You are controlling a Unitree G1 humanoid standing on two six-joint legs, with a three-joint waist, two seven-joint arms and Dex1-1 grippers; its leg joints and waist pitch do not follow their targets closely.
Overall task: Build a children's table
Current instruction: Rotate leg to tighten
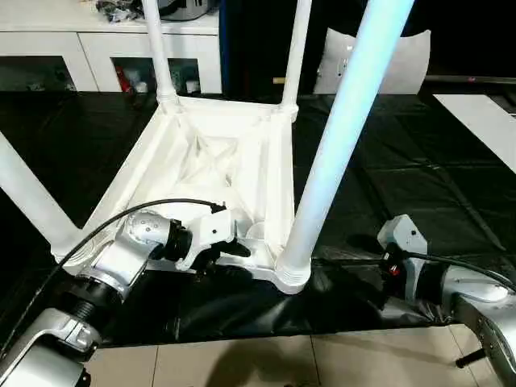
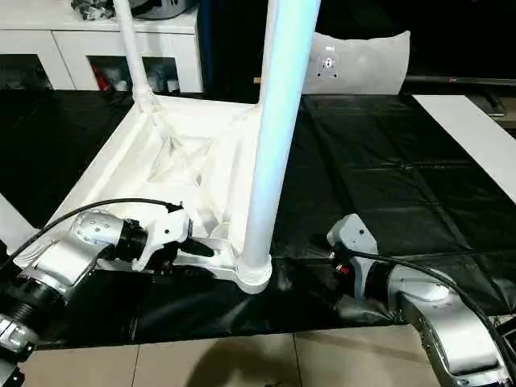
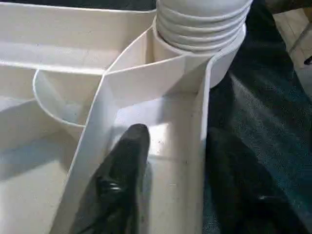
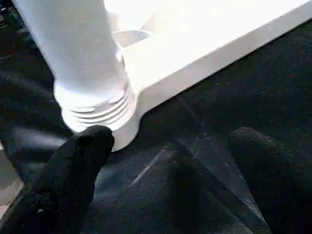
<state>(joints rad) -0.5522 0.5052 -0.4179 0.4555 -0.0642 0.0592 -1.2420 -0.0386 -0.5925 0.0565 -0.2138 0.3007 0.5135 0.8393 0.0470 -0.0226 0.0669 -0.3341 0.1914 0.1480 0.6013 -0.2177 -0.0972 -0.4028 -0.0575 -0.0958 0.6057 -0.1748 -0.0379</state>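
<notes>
Our left gripper (image 1: 230, 251) reaches sideways and pinches the table top (image 1: 201, 161) rim. Our right gripper (image 4: 165, 161) lies low, fingers wide apart, beside the near leg (image 1: 339, 137).

One black finger (image 3: 122, 180) lies inside the ribbed tabletop (image 3: 63, 48); at one o'clock the threaded leg (image 3: 202, 19) sits in its corner socket.

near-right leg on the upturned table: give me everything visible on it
The long white plastic tubular leg stands upright in the near-right round corner socket of the upturned white ribbed tabletop. It widens toward a ridged, threaded-looking base, seated in the socket. Its top runs out of view. One black right-gripper finger sits close beside the socket; contact unclear.
</notes>
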